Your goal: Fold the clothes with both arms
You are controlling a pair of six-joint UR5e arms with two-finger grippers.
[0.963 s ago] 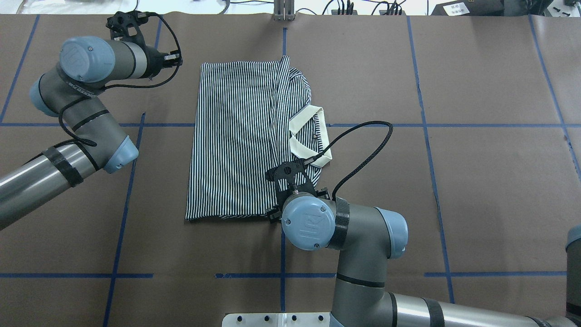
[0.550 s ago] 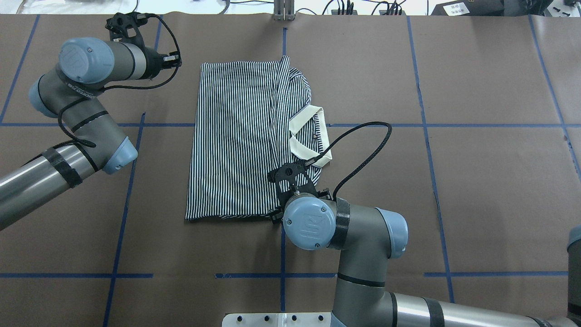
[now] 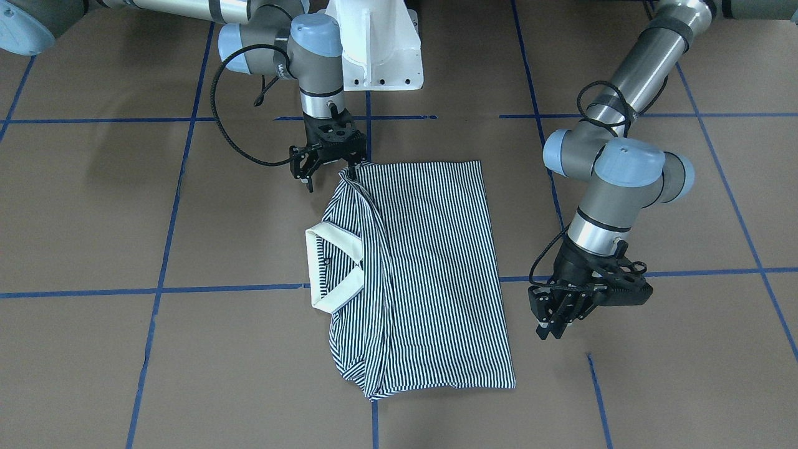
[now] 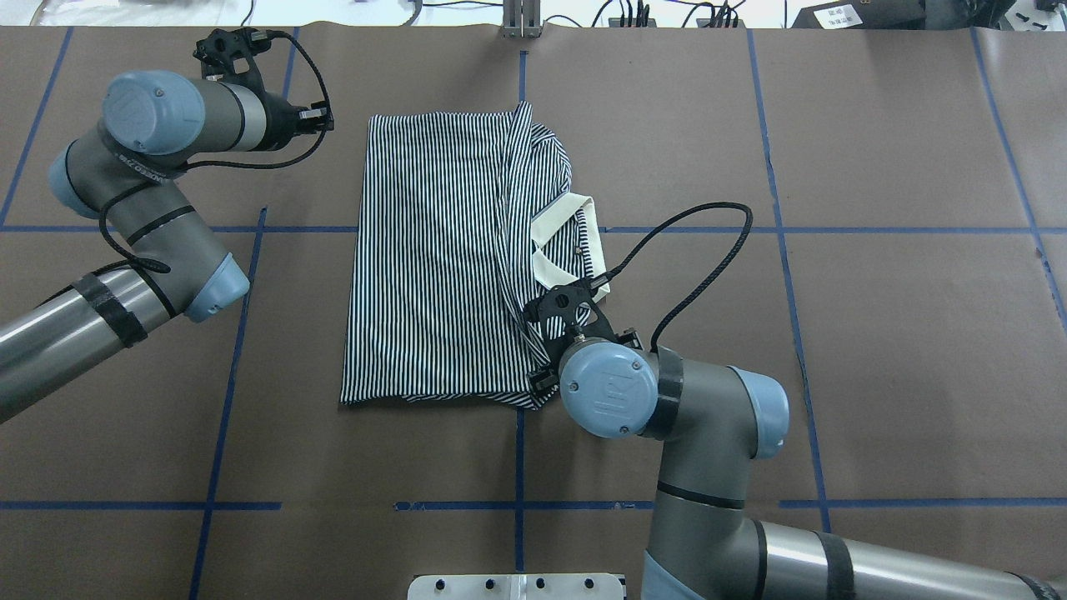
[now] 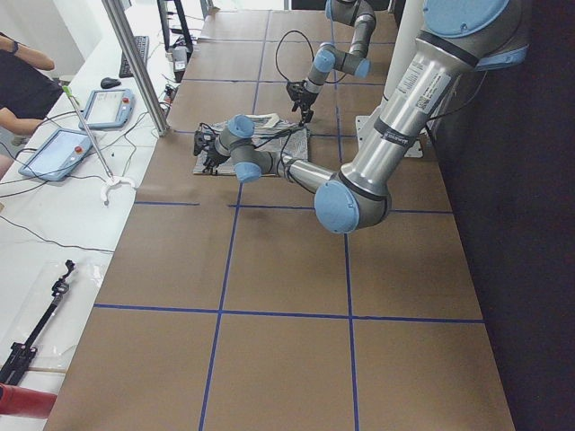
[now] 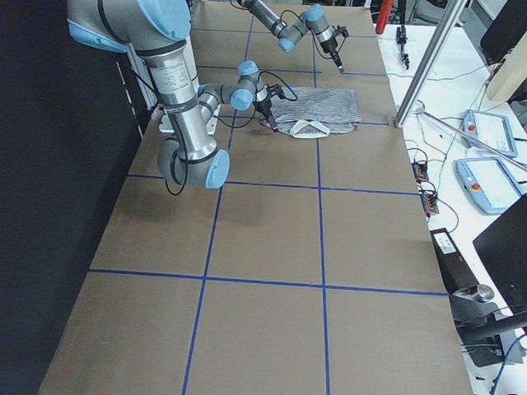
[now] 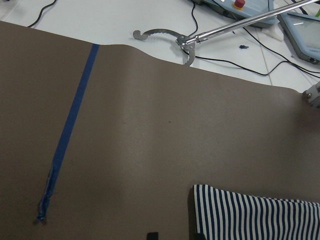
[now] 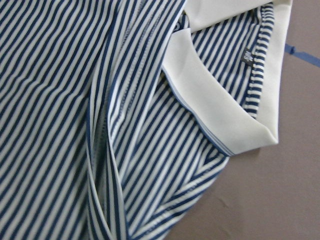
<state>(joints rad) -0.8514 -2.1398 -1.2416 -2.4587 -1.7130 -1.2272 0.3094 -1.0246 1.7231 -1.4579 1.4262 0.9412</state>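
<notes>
Lying half-folded at the centre of a brown paper-covered table [image 4: 875, 358] gridded with blue tape [image 4: 225, 408], the striped polo shirt [image 4: 433, 258] shows its cream collar [image 4: 554, 271] at 3 o'clock. The right gripper [image 3: 327, 163], fingers spread, touches the shirt's near corner; the left gripper [image 3: 557, 315] hangs apart, its state unclear. Tablets [image 5: 58, 148] and cables [image 5: 36, 241] crowd a white bench beyond.

Bright, even light; soft shadows
</notes>
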